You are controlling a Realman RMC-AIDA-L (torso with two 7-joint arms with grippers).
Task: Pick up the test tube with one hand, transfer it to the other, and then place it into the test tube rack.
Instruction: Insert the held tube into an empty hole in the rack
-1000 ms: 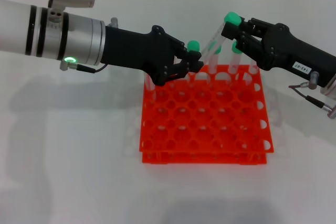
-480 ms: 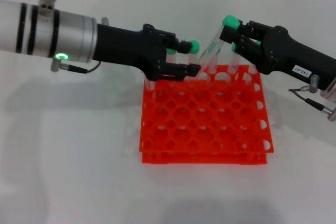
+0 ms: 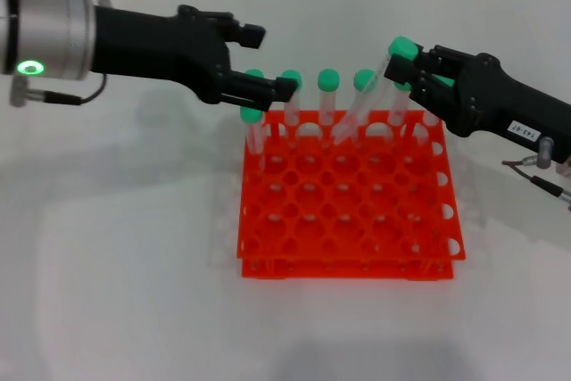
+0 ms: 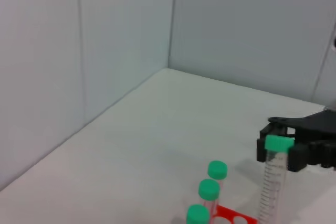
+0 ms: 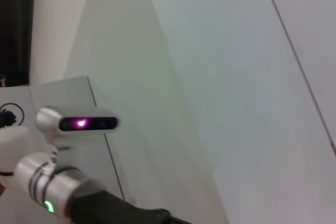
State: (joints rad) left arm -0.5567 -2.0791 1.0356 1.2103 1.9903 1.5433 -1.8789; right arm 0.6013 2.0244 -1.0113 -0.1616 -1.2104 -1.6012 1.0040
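Observation:
The test tube (image 3: 368, 95) is clear with a green cap and leans steeply. Its lower end is at the back row of the orange-red test tube rack (image 3: 343, 220). My right gripper (image 3: 407, 58), the one with the white label, is shut on the tube just below its cap. In the left wrist view the same tube (image 4: 272, 182) hangs from the right gripper (image 4: 286, 148). My left gripper (image 3: 272, 62) is open and holds nothing. It hovers over the rack's back left corner, a hand's width to the left of the tube.
Several other green-capped tubes (image 3: 328, 100) stand upright in the rack's back row, and one (image 3: 253, 136) is right under the left gripper. Their caps (image 4: 208, 189) show in the left wrist view. The right wrist view shows only the left arm (image 5: 63, 195) and a wall.
The left gripper opened, let go of the tube and drew back to the left. The right gripper kept hold of the tube and shifted slightly right and down.

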